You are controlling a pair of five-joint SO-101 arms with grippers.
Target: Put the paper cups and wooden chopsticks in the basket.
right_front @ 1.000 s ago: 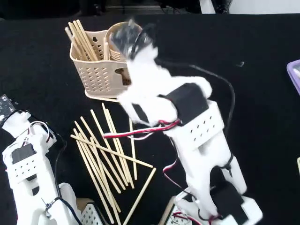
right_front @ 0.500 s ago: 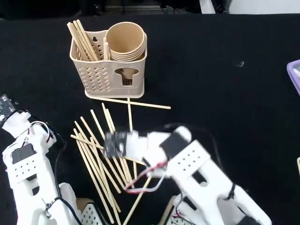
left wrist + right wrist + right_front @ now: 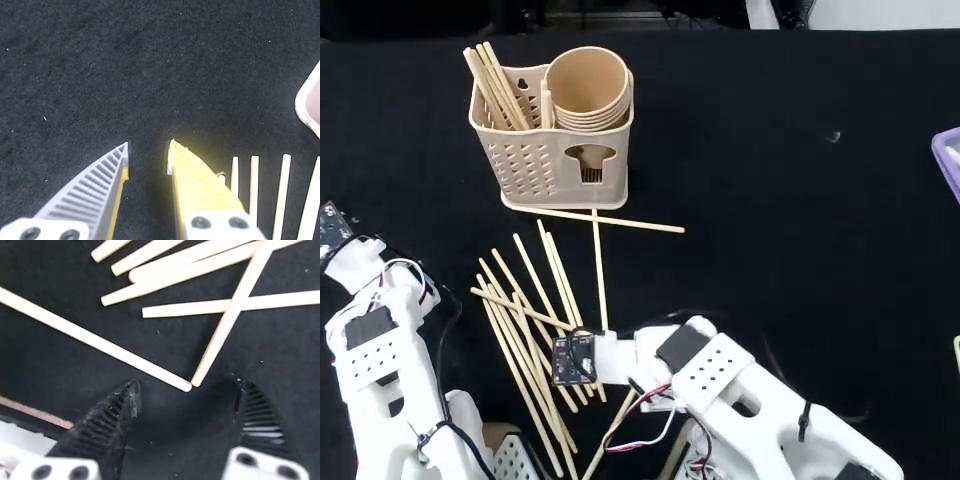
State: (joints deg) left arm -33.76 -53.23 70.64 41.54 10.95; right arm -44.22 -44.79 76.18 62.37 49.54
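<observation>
Both apart, left gripper (image 3: 148, 145) over table (image 3: 150, 60), right gripper (image 3: 190, 386) above loose chopsticks (image 3: 180, 309).

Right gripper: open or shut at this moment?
Open. In its wrist view the right gripper has its jaws spread wide above loose chopsticks, with nothing gripped between them.

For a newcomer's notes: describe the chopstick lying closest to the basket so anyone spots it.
Find the beige basket at the back of the black table. Just before its front wall lies one chopstick. It alone runs sideways along that wall; the other loose sticks lie heaped farther from it.
</observation>
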